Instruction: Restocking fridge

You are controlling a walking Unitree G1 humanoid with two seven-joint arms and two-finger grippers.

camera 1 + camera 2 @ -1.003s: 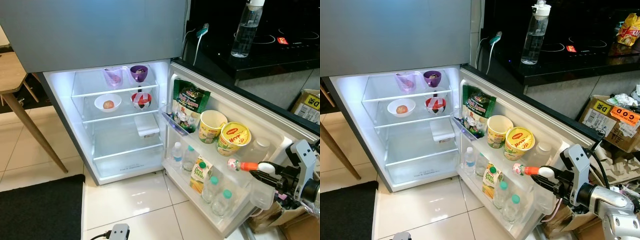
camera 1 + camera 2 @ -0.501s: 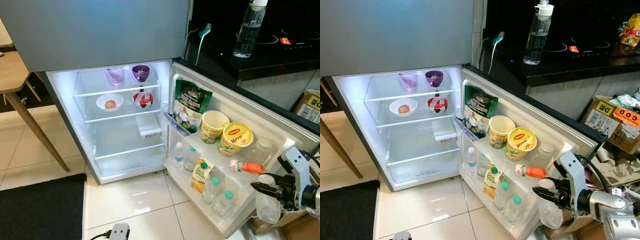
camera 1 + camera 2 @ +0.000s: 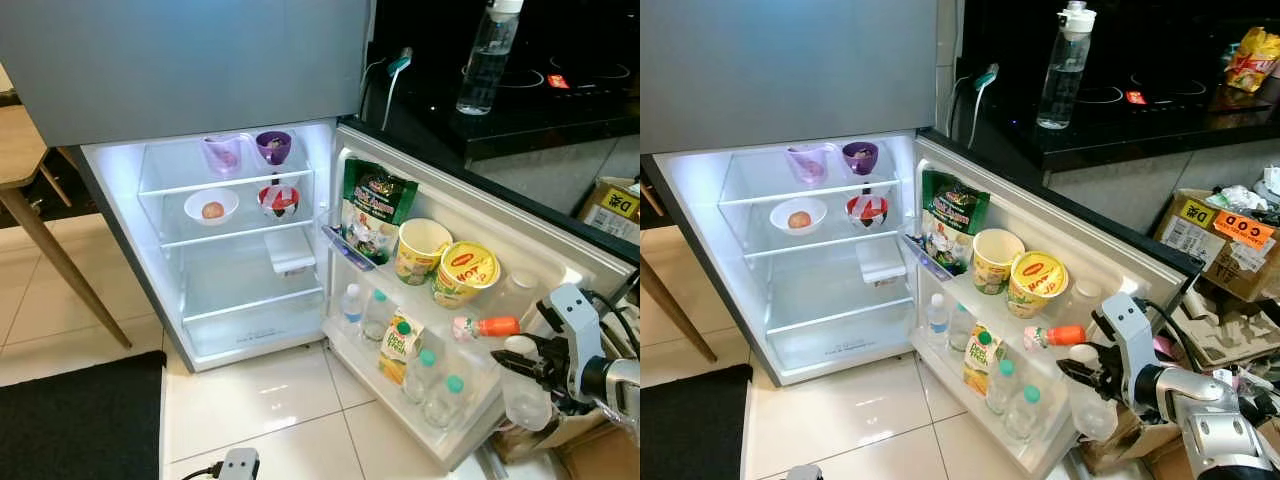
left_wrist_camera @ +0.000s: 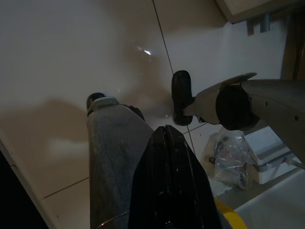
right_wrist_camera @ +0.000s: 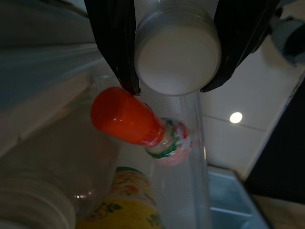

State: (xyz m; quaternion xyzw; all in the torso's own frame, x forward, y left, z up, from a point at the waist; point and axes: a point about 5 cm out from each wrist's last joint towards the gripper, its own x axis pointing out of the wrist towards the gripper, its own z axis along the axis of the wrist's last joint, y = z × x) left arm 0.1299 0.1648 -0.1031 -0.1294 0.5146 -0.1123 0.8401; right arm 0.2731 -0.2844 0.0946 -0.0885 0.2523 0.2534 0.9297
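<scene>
White tile floor (image 3: 260,400) in a kitchen, with the fridge (image 3: 240,240) standing open and lit inside, and its door (image 3: 520,250) swung out toward the robot's right. On the fridge shelves sit a pink cup (image 3: 222,153) and a purple cup (image 3: 274,146) up top, then a white bowl (image 3: 211,206) with something reddish in it and a red and white bowl (image 3: 280,200) one shelf down. The door's upper shelf holds a green snack bag (image 3: 375,208), a yellow paper cup (image 3: 423,250) and a yellow noodle tub (image 3: 464,273), and just beside those a small orange-capped bottle (image 3: 485,326) lies on its side. The lower door bin has a juice carton (image 3: 399,345) and several clear bottles with teal caps (image 3: 440,395). The right gripper (image 3: 1090,368) sits by the outer end of the door, fingers (image 5: 112,43) clamped on the white cap of a clear bottle (image 3: 1087,405) that hangs below it, right next to the orange-capped one. The left gripper (image 4: 167,191) hangs down over the floor with its fingers pressed together, a grey leg of the robot's base right beside it. Up behind the door, a tall water bottle (image 3: 482,58) stands on the black cooktop (image 3: 530,90), and cardboard boxes (image 3: 1220,240) pile up at the right. A wooden table leg (image 3: 55,270) and dark mat (image 3: 80,420) are off to the left.
</scene>
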